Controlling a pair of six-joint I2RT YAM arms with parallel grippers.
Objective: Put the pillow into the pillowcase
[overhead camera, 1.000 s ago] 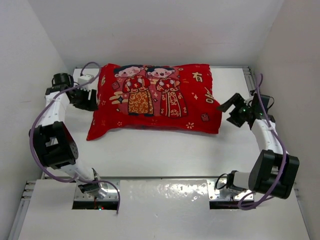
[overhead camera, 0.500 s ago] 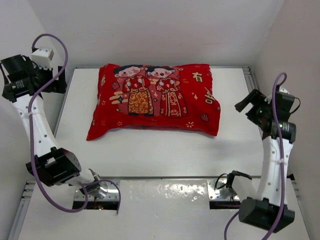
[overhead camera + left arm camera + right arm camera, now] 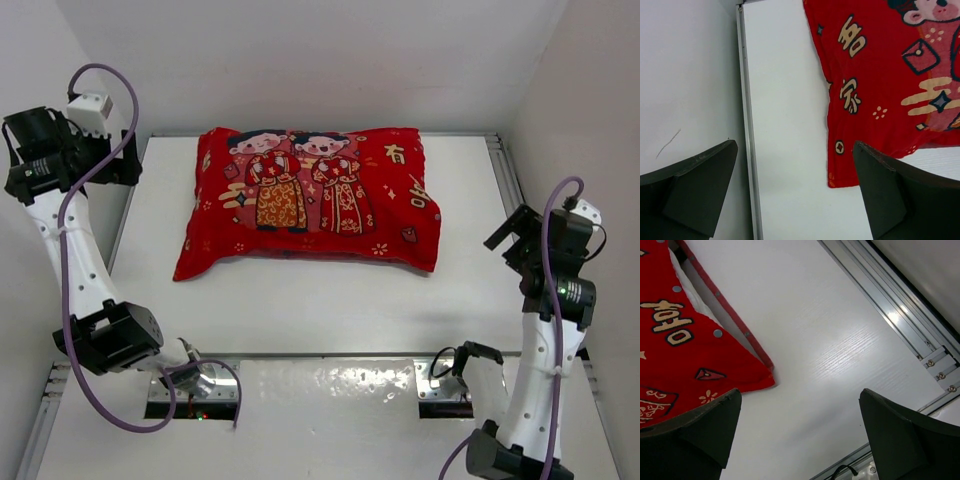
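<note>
1. Left hand (image 3: 794, 147): spread wide, empty. The pillowcase (image 3: 310, 200) lies on the bench (image 3: 300, 300) to its right, not touching.
2. Right hand (image 3: 800, 392): spread wide, empty. The white pillow (image 3: 690, 287) shows at the pillowcase's open edge to its left.
3. Gold characters are printed on the pillowcase, reading uncertain.

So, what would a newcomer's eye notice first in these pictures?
The red pillowcase, printed with two cartoon figures, lies plump on the far half of the table. At its right end, a sliver of white pillow shows in the opening. The left gripper and right gripper stand open, apart from it.
</note>
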